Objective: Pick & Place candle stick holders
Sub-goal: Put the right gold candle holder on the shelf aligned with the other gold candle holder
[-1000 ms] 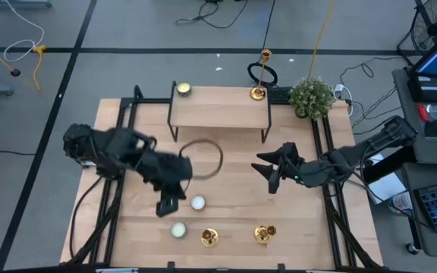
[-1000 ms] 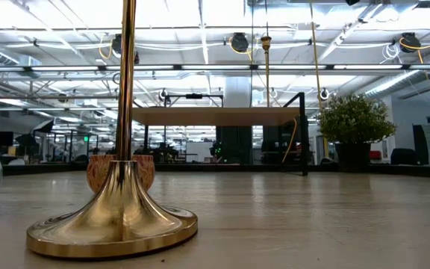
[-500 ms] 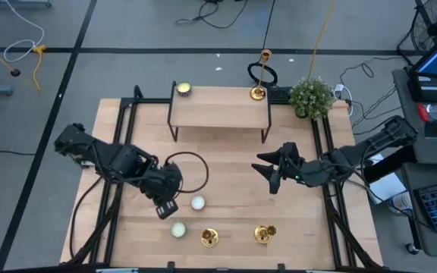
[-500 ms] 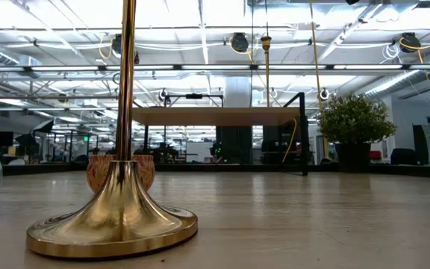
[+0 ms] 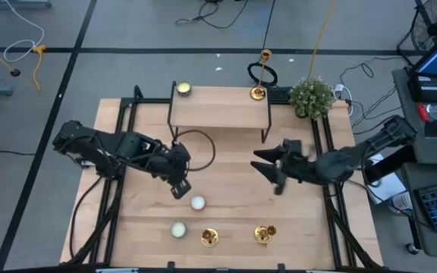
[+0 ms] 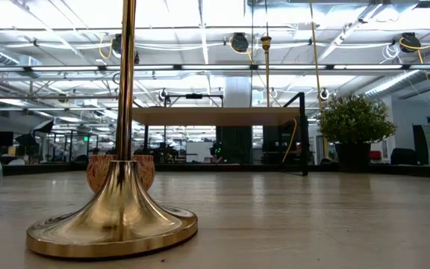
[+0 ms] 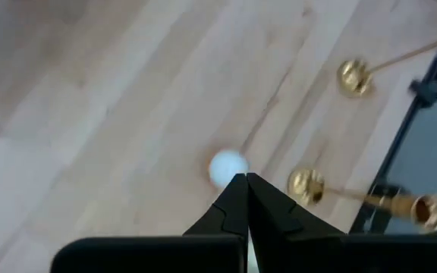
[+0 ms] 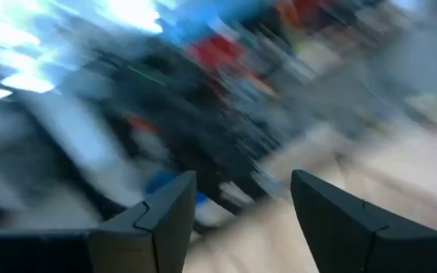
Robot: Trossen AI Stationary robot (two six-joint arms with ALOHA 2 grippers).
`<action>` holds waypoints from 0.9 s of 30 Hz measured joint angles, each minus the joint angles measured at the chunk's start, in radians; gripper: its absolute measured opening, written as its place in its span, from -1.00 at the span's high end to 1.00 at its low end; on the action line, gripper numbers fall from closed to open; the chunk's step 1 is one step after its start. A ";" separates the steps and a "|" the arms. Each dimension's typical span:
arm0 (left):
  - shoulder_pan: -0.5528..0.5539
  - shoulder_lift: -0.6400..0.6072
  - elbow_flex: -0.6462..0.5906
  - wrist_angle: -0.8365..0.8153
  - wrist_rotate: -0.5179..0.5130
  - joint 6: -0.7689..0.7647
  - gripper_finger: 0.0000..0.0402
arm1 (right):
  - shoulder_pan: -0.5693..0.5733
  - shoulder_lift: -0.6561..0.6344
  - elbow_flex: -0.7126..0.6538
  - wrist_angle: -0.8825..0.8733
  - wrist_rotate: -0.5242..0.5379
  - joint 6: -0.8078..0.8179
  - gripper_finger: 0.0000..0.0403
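Standing: three candle stick holders point(image 5: 209, 237) point(image 5: 264, 234) point(image 5: 258, 93) — three candles point(image 5: 197, 202)

The left arm reaches from nine o'clock toward centre, its left gripper point(image 5: 179, 186) pointing to five o'clock, fingers pressed together. The right arm stretches in from three o'clock, its right gripper point(image 5: 268, 165) half open.
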 joint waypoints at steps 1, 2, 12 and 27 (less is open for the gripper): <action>0.006 -0.003 0.000 0.018 -0.004 0.011 0.98 | 0.010 0.000 -0.018 0.145 -0.054 -0.092 -0.05; 0.011 -0.005 0.000 0.030 -0.004 0.022 0.97 | 0.019 0.001 -0.043 0.297 -0.120 -0.164 -0.05; 0.028 -0.007 0.000 0.027 -0.013 0.067 0.98 | 0.232 -0.082 -0.408 0.734 -0.082 -0.083 -0.05; 0.046 -0.007 0.000 0.010 -0.003 0.110 0.96 | 0.784 -0.085 -0.580 0.607 0.643 -0.155 -0.05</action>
